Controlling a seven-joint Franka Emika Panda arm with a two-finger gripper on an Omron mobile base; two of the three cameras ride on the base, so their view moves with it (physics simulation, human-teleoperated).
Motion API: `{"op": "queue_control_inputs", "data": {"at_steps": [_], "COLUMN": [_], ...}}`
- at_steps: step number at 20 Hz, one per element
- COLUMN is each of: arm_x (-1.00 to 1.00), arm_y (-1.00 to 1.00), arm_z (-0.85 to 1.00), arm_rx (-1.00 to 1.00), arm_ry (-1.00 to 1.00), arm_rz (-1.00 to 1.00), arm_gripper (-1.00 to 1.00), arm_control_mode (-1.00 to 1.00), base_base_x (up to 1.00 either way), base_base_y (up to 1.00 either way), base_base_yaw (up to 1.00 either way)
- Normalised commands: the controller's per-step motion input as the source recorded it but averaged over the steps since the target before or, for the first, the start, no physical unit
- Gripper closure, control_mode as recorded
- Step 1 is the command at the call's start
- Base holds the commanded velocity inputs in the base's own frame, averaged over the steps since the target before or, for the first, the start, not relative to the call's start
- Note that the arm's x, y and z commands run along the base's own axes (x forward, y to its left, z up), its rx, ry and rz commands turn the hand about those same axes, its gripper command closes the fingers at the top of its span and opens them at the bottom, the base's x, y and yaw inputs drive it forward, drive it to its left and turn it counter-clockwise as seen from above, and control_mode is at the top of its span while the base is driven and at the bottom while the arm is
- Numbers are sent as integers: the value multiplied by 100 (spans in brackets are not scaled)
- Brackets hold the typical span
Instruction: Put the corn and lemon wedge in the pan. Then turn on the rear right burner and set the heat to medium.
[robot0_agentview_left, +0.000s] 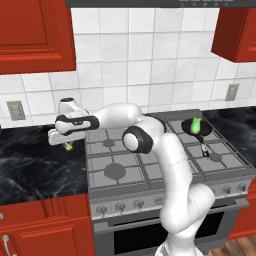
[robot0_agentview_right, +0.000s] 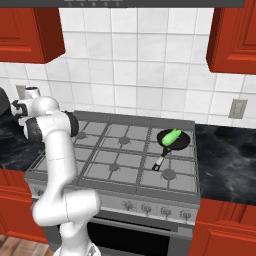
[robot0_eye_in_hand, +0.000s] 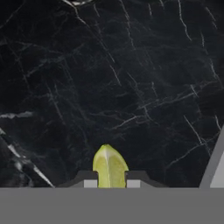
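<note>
Counter: polished black stone with fine white veins, glossy, smooth. Lemon wedge, just above the counter: pale yellow-green, smooth, softly shaded flesh. Stove, beside the counter: brushed grey metal top with matt grey grates; front knobs of the same dull metal. Pan, on the stove's rear right: matt black, its handle dark with a pale band before the black tip. Corn, in the pan: bright green, smooth, plastic-looking. Wall behind the stove: glossy white tiles. Cabinets above the counter: red lacquered wood, satin sheen
</note>
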Motion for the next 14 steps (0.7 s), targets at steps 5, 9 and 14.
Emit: {"op": "queue_control_inputs", "data": {"at_steps": [5,9,14], "arm_x": [-1,0,0], "arm_y": [-62,-63,-72], "arm_z": [5,11,38], "arm_rx": [0,0,0], "arm_ry": [0,0,0], "arm_rz": [0,0,-1], "arm_gripper": [100,100,100], "arm_control_mode": [-100,-100,-100], "base_base_x": [0,0,0], "base_base_y": [0,0,0], "base_base_yaw": [0,0,0]}}
